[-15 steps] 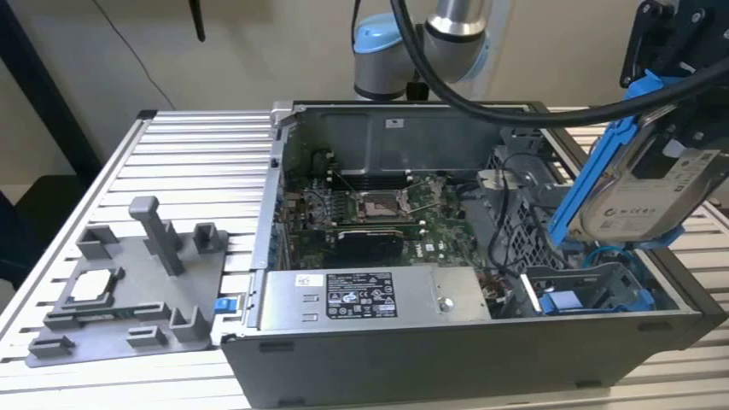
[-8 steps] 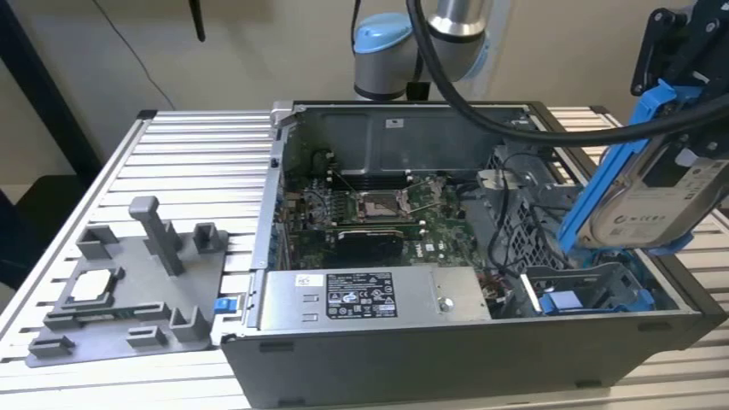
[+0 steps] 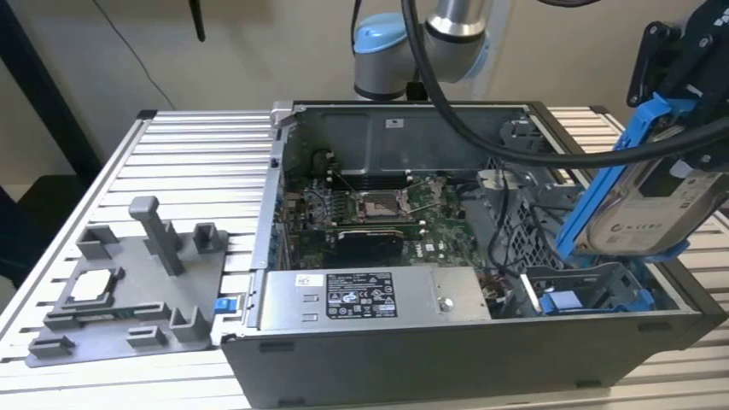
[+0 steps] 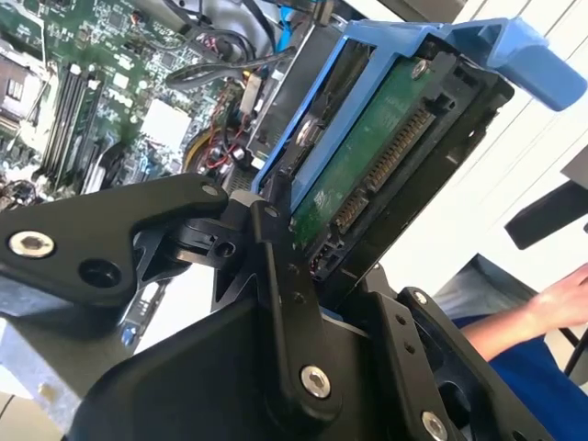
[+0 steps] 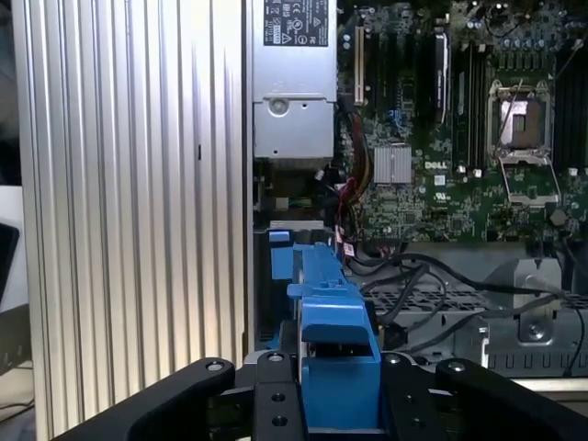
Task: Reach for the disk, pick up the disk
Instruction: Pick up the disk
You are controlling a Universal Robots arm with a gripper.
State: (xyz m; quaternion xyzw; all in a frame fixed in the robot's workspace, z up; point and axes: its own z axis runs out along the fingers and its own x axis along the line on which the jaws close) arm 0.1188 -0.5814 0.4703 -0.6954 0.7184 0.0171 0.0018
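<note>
The disk (image 3: 651, 213), a silver drive with a white label clipped in a blue plastic frame (image 3: 603, 175), hangs tilted above the open computer case at the exterior view's right. My gripper (image 3: 684, 128) is shut on its upper end. In the second wrist view the disk (image 4: 367, 152) shows its green circuit-board side, with my black fingers (image 4: 276, 266) clamped against it. The first wrist view looks along the blue frame (image 5: 333, 303), which sits between my two black fingers (image 5: 276, 404). The disk is clear of the drive bay below it.
The open computer case (image 3: 456, 350) holds a motherboard (image 3: 376, 205), a power supply (image 3: 364, 295) and a blue bracket (image 3: 592, 295). A grey fixture (image 3: 137, 299) with a small silver chip (image 3: 94, 284) stands on the slatted table (image 3: 183, 162). A person's hand (image 4: 551, 299) is nearby.
</note>
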